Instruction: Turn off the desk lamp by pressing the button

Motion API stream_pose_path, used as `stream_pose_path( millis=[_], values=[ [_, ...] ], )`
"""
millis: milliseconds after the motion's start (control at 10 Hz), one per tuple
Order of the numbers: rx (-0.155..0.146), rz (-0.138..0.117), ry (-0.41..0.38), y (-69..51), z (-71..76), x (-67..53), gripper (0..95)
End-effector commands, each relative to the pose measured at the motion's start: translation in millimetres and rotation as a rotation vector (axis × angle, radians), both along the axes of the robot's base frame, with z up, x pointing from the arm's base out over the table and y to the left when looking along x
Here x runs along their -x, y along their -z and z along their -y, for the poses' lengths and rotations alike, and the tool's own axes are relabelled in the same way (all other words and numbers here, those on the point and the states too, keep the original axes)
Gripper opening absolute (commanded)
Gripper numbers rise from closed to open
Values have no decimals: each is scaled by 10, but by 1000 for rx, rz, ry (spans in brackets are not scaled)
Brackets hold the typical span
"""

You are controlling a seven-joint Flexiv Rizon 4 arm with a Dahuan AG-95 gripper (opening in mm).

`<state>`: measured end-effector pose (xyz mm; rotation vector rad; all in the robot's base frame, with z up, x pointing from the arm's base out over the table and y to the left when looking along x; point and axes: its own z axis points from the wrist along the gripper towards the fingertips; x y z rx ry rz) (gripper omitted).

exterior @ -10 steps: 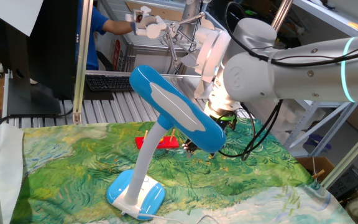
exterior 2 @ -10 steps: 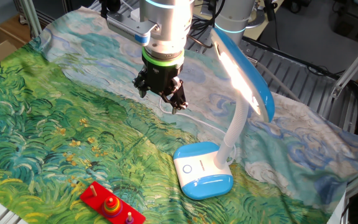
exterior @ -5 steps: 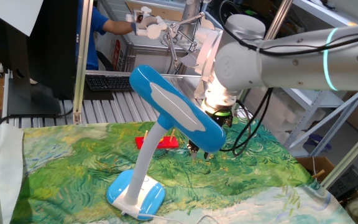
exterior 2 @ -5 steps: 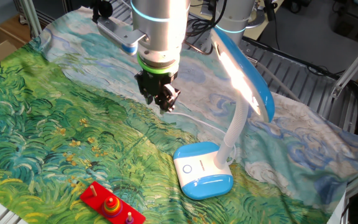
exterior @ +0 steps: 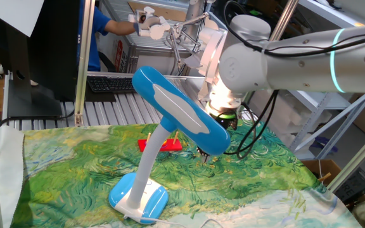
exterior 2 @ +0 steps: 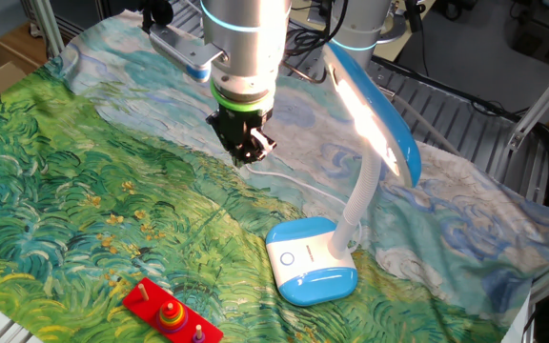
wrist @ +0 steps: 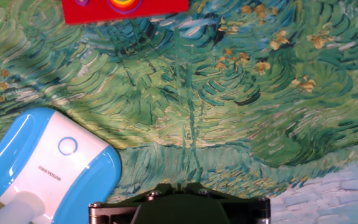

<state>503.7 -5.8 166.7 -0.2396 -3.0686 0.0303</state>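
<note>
A lab is showing here: metal shelving, a keyboard and cables are crowding the worktop's far edge.

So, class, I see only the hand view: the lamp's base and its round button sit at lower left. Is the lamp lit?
Observer: Yes. In the other fixed view the underside of the lamp head glows white.
Operator: Is the hand over the button?
Observer: No. The hand hangs above the cloth, off to one side of the base and its button, and touches nothing.
Operator: Does anything lie between them?
Observer: A thin white cable runs across the cloth from below the hand toward the base.
</note>
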Motion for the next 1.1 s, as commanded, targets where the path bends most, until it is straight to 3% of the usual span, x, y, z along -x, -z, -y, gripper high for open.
stream_pose_path(
  millis=[100,300,500,1000,1100],
  values=[
    [-12,-1,-6,2,11,-40,0],
    [-30,-5,1,2,19,-106,0],
    [-60,-20,21,15,24,-253,0],
    [-123,-22,57,175,-34,-391,0],
    [-148,-23,68,203,-54,-436,0]
  ],
)
